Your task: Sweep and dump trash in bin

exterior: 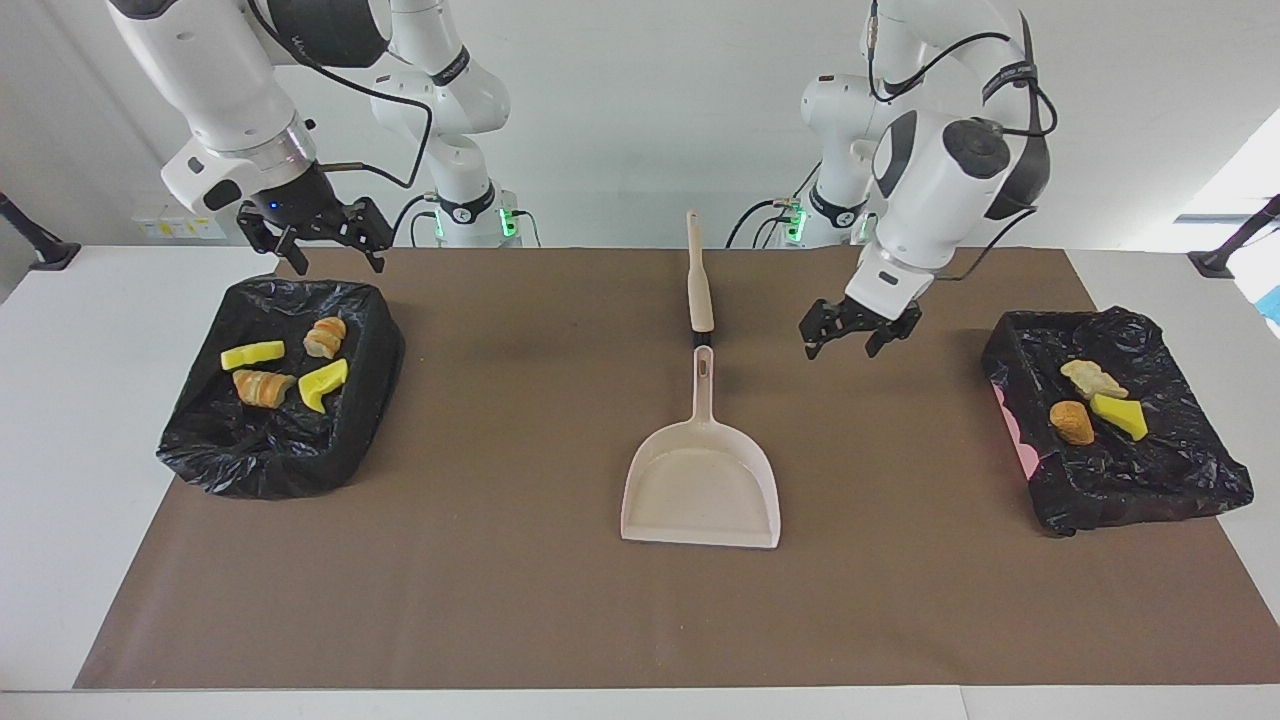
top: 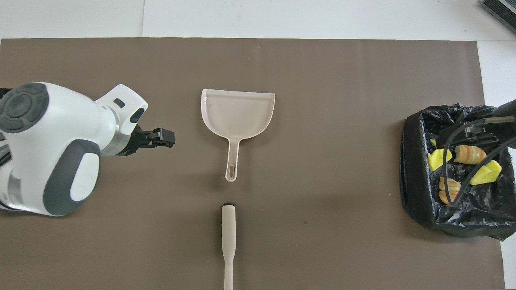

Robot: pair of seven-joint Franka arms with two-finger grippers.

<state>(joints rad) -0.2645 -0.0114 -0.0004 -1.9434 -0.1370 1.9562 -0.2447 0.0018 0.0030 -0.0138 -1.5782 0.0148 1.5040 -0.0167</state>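
All the trash lies in two black-bagged bins. At the right arm's end, one bin [exterior: 300, 460] holds two yellow wedges [exterior: 252, 354] and two bread-like lumps [exterior: 262, 387]. The other bin [exterior: 1130, 490], at the left arm's end, holds a tan scrap [exterior: 1092, 378], an orange lump [exterior: 1071, 422] and a yellow wedge [exterior: 1118, 414]. The beige dustpan [exterior: 700, 490] rests empty at mid-table. In line with its handle, nearer the robots, lies the brush [exterior: 697, 285]. My left gripper [exterior: 858, 340] hangs open and empty over bare mat between dustpan and bin. My right gripper [exterior: 325, 250] waits open above its bin's edge.
A brown mat [exterior: 520, 600] covers most of the white table. In the overhead view the dustpan [top: 238, 112] and the brush [top: 228, 233] lie apart from the bin [top: 415, 169], with bare mat between them.
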